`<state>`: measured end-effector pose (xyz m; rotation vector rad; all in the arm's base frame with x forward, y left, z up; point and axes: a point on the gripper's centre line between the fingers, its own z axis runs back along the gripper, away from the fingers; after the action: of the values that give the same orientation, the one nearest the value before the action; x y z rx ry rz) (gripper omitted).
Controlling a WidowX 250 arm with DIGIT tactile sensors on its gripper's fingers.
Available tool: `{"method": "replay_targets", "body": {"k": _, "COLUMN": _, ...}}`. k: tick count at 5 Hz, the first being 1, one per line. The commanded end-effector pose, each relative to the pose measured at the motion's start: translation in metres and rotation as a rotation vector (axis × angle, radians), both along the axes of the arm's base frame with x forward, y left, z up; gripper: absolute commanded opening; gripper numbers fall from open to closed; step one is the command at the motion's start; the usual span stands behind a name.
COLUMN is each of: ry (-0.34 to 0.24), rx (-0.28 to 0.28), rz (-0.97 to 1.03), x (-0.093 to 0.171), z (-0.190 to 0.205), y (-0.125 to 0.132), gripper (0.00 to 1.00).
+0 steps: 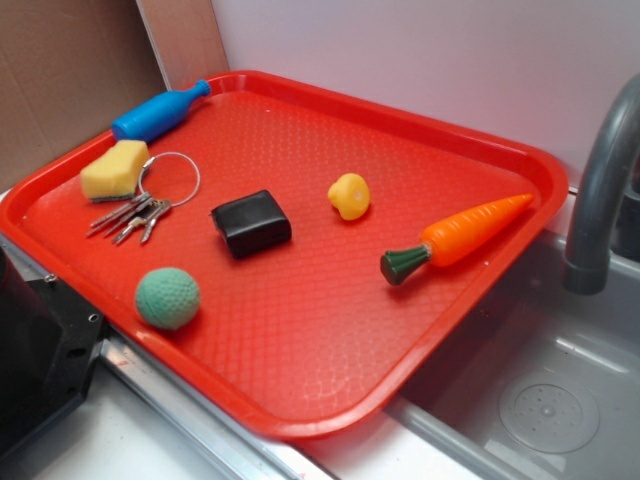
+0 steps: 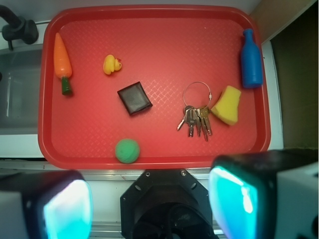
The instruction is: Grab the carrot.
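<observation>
Carrot [image 2: 62, 60] first, since that is your target: it lies well away from your gripper [image 2: 149, 201], whose two fingers [image 2: 67, 209] sit wide apart at the bottom of the wrist view, glowing teal on their inner faces, with nothing between them. You are hanging over the near edge of the red tray [image 2: 149, 22], not touching anything on it.

Working outward from the fingers, you meet the green ball [image 2: 127, 150] first, near the tray's close rim. Beyond it sits the black square block [image 2: 134, 98], and to its right in the wrist view the key ring with keys [image 2: 196, 114], whose keys lie just beside the yellow sponge wedge [image 2: 227, 104]. The blue bottle [image 2: 251, 59] lies along the tray's right rim in that view.

Further out, the small yellow duck [image 2: 111, 64] rests between the block and the carrot. Your carrot lies flat against the tray's left side in the wrist view, green stem end pointing toward you, orange tip away. In the exterior view it sits by the rim next to the sink [image 1: 540, 400] and grey faucet [image 1: 600, 190].
</observation>
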<state>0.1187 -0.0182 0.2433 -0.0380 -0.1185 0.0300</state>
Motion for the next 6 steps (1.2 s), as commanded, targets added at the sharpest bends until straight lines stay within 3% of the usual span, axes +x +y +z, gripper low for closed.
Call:
{"method": "replay_targets", "body": {"k": 1, "ry": 0.000, "rx": 0.000, "rz": 0.000, "x": 0.000, "z": 0.000, "y": 0.000, "gripper": 1.00}}
{"method": "replay_targets", "body": {"k": 2, "ry": -0.033, "rx": -0.126, "rz": -0.006, "x": 0.037, "z": -0.045, "y": -0.048, "gripper": 1.00}}
{"method": "replay_targets", "body": {"k": 3, "ry": -0.019, "rx": -0.206, "rz": 0.056, "x": 0.066, "z": -0.056, "y": -0.078, "gripper": 1.00}}
{"method": "replay_targets", "body": {"k": 4, "ry": -0.069, "rx": -0.274, "rz": 0.017, "x": 0.093, "z": -0.072, "y": -0.103, "gripper": 1.00}}
{"method": "replay_targets", "body": {"k": 6, "ry": -0.069, "rx": -0.274, "rz": 0.017, "x": 0.093, "z": -0.072, "y": -0.103, "gripper": 1.00}}
